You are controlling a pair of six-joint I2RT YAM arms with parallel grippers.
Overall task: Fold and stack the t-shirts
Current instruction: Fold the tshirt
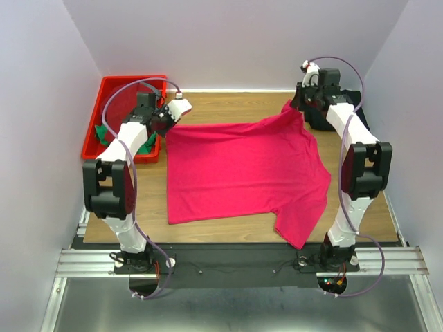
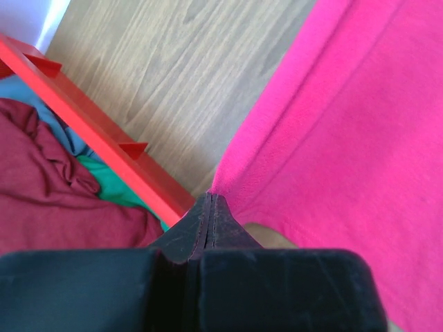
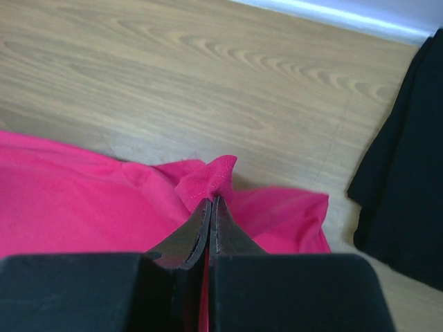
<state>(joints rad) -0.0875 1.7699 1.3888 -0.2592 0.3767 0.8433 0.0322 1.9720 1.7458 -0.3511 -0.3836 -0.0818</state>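
Left gripper (image 1: 168, 114) reaching forward, right gripper (image 1: 299, 102) reaching forward, both pinched closed

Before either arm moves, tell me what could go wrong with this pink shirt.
The left gripper and right gripper each pinch only a small tip of the pink t-shirt; a pull could slip it free.
The left gripper sits beside the red bin and could knock its wall.
The near sleeve reaches the table edge and might slide off.
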